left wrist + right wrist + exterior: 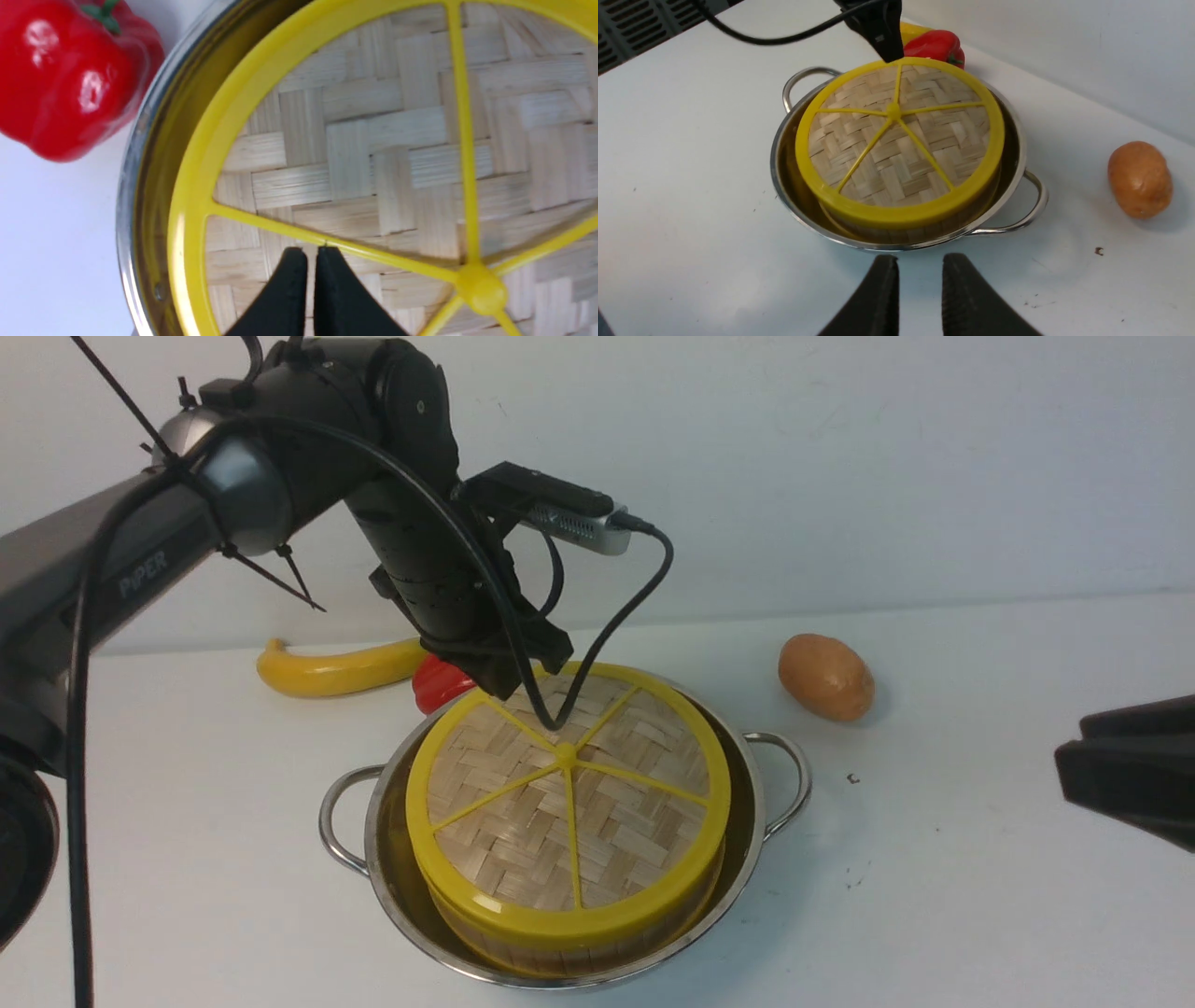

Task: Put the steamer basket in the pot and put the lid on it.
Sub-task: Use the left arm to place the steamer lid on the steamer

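Front view, going from left to right: a yellow banana (336, 672) is lying behind the pot (750, 859), with a red pepper (439, 683) showing between them. The pot is standing on the white table (934, 896), its shiny steel rim catching the light and its two looped handles sticking out at either side. Above the left part of the lid, the left gripper (499, 681) is hovering over the woven face; in its wrist view its fingers are coming together with barely a sliver between them, and they are holding nothing. Whether the tips are touching anything, I cannot tell.

The steamer basket (579, 957) is sitting inside the pot, mostly hidden, its pale brown bamboo side showing at the near edge. On top of it the lid (644, 821) is resting, covering the whole basket. It is showing a broad, glossy yellow rim, a woven face in straw and grey-brown checks, and thin yellow spokes running out from a small round centre knob. Around the basket, the pot's inner wall is glowing a dull gold from the yellow.

Farther right, a brown potato-like item (826, 677) is lying apart from the pot. At the right edge, the right gripper (920, 261) is hanging partly open, gripping nothing.
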Robot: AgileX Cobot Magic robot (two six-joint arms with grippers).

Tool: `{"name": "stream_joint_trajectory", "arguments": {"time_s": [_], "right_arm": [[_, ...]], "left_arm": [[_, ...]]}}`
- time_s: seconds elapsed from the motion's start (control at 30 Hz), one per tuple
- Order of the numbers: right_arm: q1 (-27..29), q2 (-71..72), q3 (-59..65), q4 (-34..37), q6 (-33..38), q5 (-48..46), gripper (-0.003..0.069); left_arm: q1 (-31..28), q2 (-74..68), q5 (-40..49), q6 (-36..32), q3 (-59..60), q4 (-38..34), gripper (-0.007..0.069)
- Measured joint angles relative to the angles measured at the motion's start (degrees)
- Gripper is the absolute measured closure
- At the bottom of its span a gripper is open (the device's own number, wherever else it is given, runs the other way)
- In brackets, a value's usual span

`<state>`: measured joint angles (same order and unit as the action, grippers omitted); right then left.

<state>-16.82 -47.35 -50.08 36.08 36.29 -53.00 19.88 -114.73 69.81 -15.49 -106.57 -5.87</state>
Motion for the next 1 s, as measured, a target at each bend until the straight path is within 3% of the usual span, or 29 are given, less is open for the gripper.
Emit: {"name": "stream_joint_trajectory", "arguments": {"time_s": [0.3, 0.5, 0.7, 0.93, 1.0], "right_arm": [[0.0, -4.6, -3.4, 1.5, 3.0, -3.5, 0.0526], [0.0, -5.7, -3.6, 1.6, 3.0, -4.5, 0.0519], [0.0, -5.9, -3.6, 1.7, 3.1, -4.5, 0.0517], [0.0, -5.9, -3.6, 1.8, 3.1, -4.5, 0.0511], [0.0, -5.9, -3.6, 1.8, 3.2, -4.5, 0.0509]], "left_arm": [[0.0, 4.4, 0.8, -1.2, -2.9, -2.3, 0.0607], [0.5, 4.3, 0.9, -4.9, -1.6, -11.8, 0.0607], [3.4, 3.0, 0.8, -3.4, -1.0, -11.0, 0.0593], [4.3, 3.1, 0.9, -1.9, -1.0, -9.6, 0.0428], [4.3, 3.1, 0.9, -0.8, -1.0, -7.7, 0.0329]]}}
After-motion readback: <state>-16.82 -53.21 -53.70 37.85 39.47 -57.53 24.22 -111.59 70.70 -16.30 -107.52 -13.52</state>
